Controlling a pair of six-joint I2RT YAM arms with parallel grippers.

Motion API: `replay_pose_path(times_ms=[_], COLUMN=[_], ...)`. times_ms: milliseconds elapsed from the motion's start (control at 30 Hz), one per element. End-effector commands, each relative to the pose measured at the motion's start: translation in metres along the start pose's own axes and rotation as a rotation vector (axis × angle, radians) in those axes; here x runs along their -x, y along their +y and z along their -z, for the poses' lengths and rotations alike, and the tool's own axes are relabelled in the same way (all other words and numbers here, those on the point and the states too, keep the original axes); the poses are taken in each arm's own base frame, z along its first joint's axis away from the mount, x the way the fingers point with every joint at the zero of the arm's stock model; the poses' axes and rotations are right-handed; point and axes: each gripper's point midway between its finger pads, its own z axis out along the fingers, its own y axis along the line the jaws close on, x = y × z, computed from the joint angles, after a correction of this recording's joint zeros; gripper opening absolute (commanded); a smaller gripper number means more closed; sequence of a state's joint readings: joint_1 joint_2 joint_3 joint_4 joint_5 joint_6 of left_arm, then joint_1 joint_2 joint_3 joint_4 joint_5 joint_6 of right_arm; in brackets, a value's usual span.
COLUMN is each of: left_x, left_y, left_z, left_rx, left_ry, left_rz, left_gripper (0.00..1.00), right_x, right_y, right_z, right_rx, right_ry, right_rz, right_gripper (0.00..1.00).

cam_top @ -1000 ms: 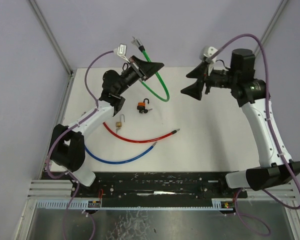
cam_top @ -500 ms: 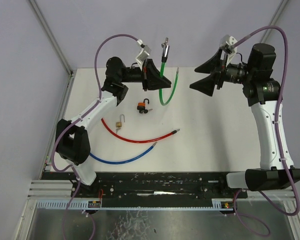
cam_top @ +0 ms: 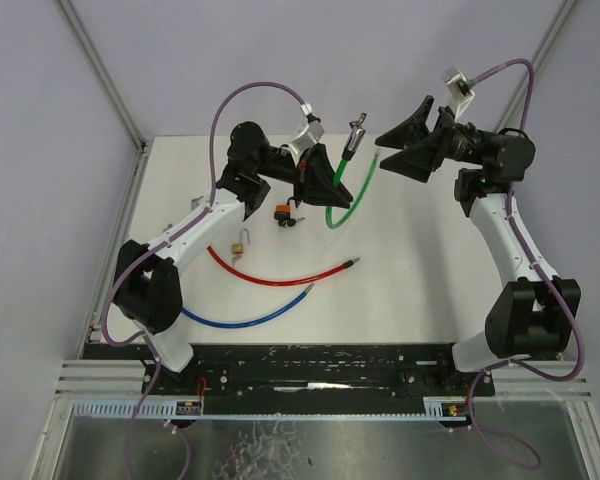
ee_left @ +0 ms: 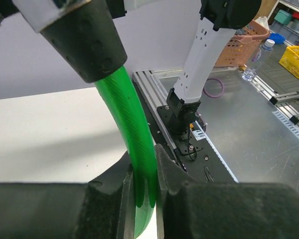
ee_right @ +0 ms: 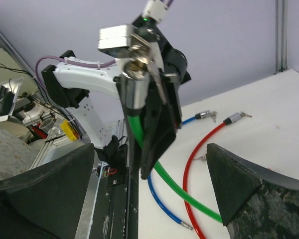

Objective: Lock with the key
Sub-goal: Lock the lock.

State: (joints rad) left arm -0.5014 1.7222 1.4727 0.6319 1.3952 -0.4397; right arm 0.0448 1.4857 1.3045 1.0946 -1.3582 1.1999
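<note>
Left end effector point(cam_top: 315, 178) is clamped on the green cable point(cam_top: 352, 192), holding it up over the tabletop point(cam_top: 420, 270) – the silver lock head point(cam_top: 354, 136) stands above the fingers and the free plug end point(cam_top: 375, 157) points toward the right arm. Right end effector point(cam_top: 382, 150) has its jaws spread wide, gripping nothing, just beside that plug end and the lock head. On the tabletop, the orange padlock point(cam_top: 281, 211), with keys point(cam_top: 293, 222) touching it, sits near the green cable's low loop – the brass padlock point(cam_top: 241, 243), red cable point(cam_top: 249, 278) and blue cable point(cam_top: 245, 320) lie nearer the bases.
</note>
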Motion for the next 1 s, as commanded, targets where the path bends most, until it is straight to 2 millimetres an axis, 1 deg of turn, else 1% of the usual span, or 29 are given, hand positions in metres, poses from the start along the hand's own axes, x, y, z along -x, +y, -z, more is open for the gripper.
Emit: replay_pose_path(times_ms=[0, 167, 300, 400, 633, 767, 867, 967], left_x=[0.017, 0.017, 0.016, 0.016, 0.01, 0.01, 0.011, 0.012], left_y=[-0.014, -0.009, -0.003, -0.003, -0.004, 0.001, 0.002, 0.004], left_z=[-0.004, -0.012, -0.018, -0.023, -0.036, -0.039, -0.04, -0.041], left_rx=[-0.033, -0.032, -0.024, -0.032, -0.055, -0.048, -0.042, -0.033], left_ry=[-0.006, -0.016, -0.03, -0.04, -0.046, -0.053, -0.061, -0.068], left_rz=[-0.127, -0.115, -0.093, -0.085, -0.071, -0.06, -0.06, -0.06], left_gripper=[0.0, 0.0, 0.0, 0.0, 0.0, 0.0, 0.0, 0.0], right_x=[0.02, 0.008, 0.0, 0.003, 0.01, 0.007, 0.005, 0.004], right_y=[0.057, 0.052, 0.049, 0.045, 0.035, 0.033, 0.033, 0.032], right_z=[-0.007, -0.021, -0.027, -0.029, -0.032, -0.033, -0.033, -0.033], right_rx=[0.103, 0.097, 0.097, 0.084, 0.058, 0.052, 0.047, 0.044], right_ry=[-0.079, -0.081, -0.103, -0.132, -0.172, -0.163, -0.157, -0.153], right_rz=[0.129, 0.097, 0.083, 0.077, 0.068, 0.067, 0.069, 0.064], right_gripper=[1.0, 0.96, 0.9, 0.85, 0.79, 0.69, 0.58, 0.44])
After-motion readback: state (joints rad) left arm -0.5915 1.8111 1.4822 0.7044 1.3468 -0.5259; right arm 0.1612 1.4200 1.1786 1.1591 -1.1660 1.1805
